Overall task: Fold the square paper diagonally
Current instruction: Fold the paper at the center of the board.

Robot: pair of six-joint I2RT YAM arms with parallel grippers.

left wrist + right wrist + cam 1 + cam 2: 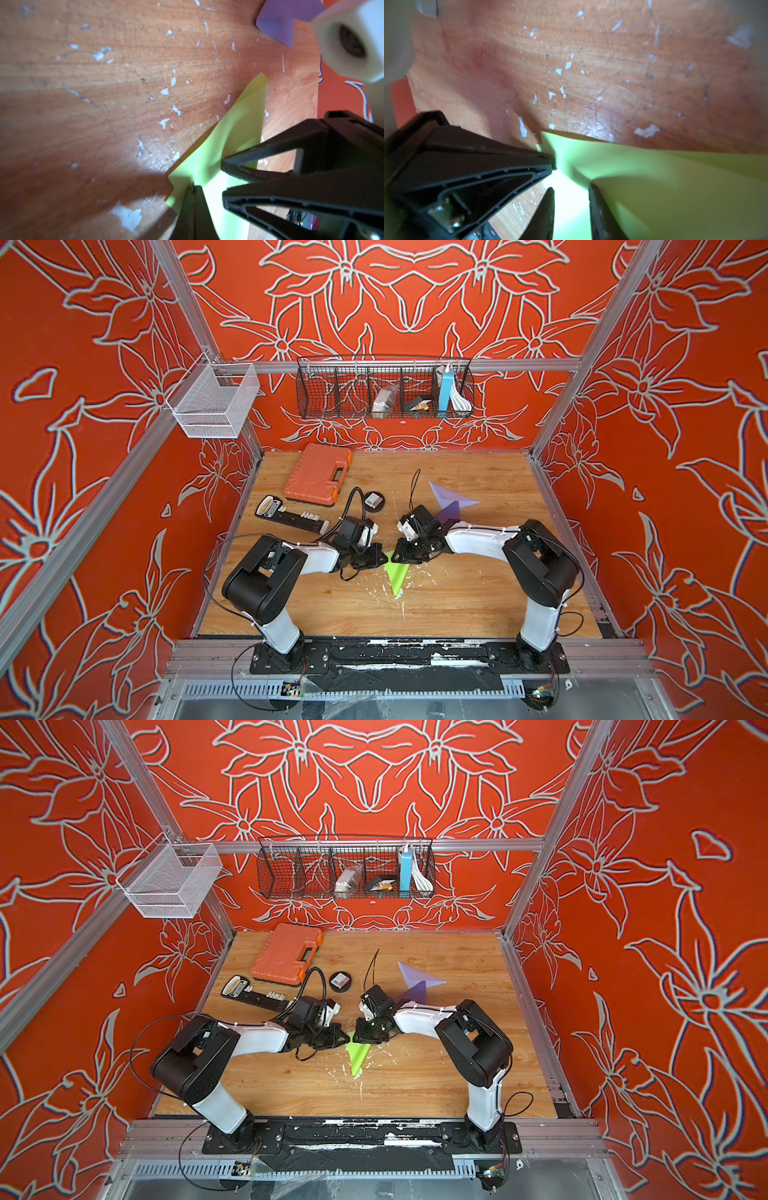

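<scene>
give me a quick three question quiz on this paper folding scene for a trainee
1. True or false: the orange plastic tool case lies closed at the back of the wooden table.
2. Which is shut on the lime-green folded paper? A. left gripper B. right gripper C. neither
3. Fill in: the other folded paper, beyond the right arm, is coloured ____.
Key: 1. true. 2. A; the right gripper stands open at the sheet. 3. purple.
</scene>
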